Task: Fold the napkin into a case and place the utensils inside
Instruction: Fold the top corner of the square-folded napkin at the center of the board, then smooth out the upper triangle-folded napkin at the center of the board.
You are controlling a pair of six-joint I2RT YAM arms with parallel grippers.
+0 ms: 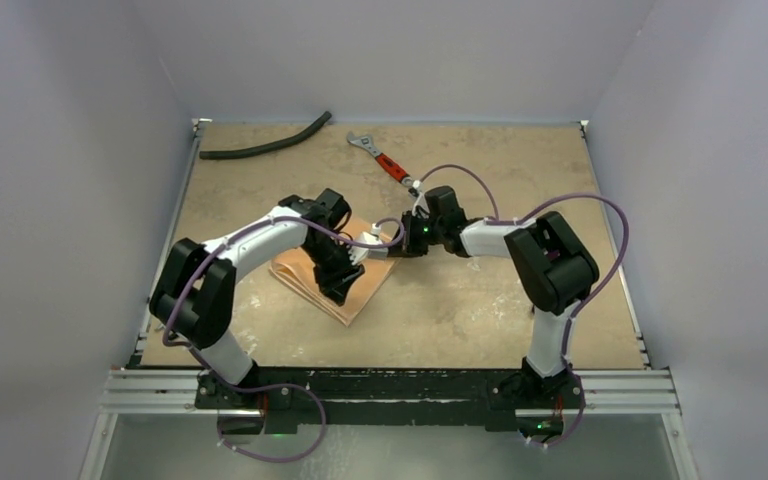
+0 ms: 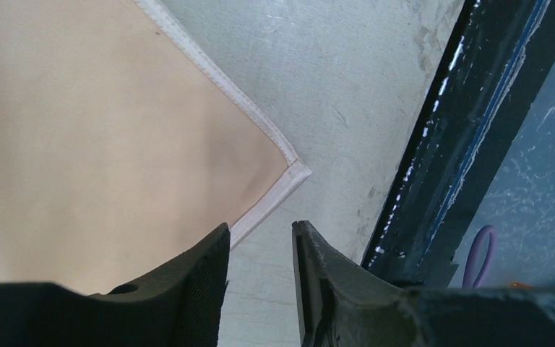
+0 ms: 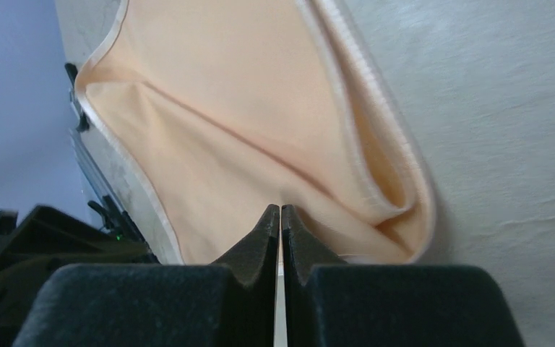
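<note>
**Near edge, 6 o'clock.** Both arm bases sit on the black frame rail (image 1: 380,385) that fronts the mottled beige counter (image 1: 480,320).

**Left fingers (image 2: 260,230).** Spread, with a narrow gap between them and nothing held. They point down at the near corner of the plain peach-orange cloth napkin (image 2: 101,130). One fingertip overlaps the white-hemmed edge, though contact cannot be confirmed. The other fingertip stands over bare counter.

**Napkin position.** It lies folded in layers just off the counter's centre, toward 8 o'clock. It is set as a diamond, with one corner aimed at 5 o'clock. The left arm crosses above it and hides its middle in the top view.

**Right fingers (image 3: 280,213).** Pressed together, holding nothing, just above the napkin at its 2 o'clock side. Creases run past the fingertips. Just beside them, a doubled hemmed edge curls open into a loop. The right arm reaches in from 3 o'clock.

**Far zone.** A red-handled steel wrench (image 1: 380,158) lies flat at 12 o'clock, apart from the napkin, with its jaw end toward 10 o'clock. A curved black hose (image 1: 260,148) lies at 11 o'clock, near the far left corner and well apart from the cloth.
</note>
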